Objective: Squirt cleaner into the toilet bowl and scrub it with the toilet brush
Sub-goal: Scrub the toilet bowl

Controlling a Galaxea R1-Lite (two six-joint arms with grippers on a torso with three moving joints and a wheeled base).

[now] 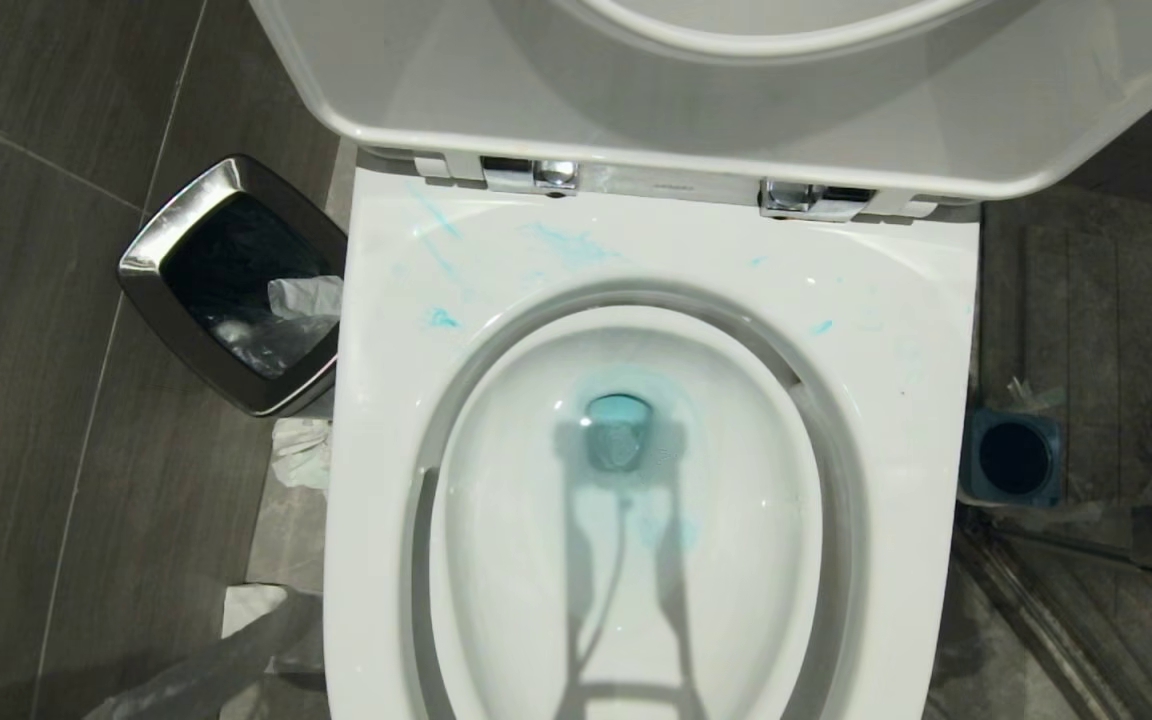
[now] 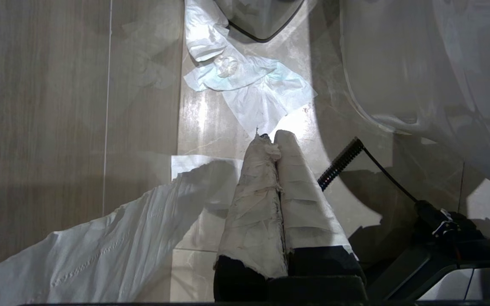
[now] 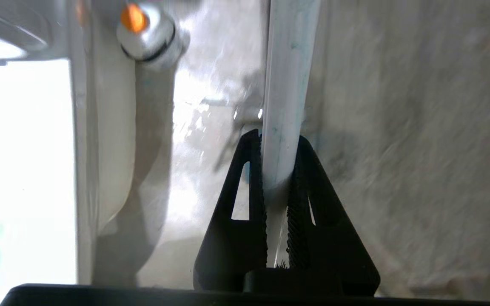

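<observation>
Dark tiled floor [image 1: 56, 420], toilet [image 1: 656, 260] dead ahead with lid up so the basin is open for scrubbing. Cleaner [image 1: 619, 420] is in: turquoise pooled at the drain, streaks across the rear rim. Blue holder [image 1: 1014, 458] on the floor right of the toilet looks empty, because the brush [image 3: 287, 85] is in the right gripper [image 3: 277, 165], jaws pinching the white handle near its end, alongside the toilet's outer wall, not yet over the bowl. Left gripper [image 2: 275, 142], tape-wrapped, pressed together on nothing, parked over floor with tissue [image 2: 249, 85]. Bin [image 1: 236, 285] left of toilet.
</observation>
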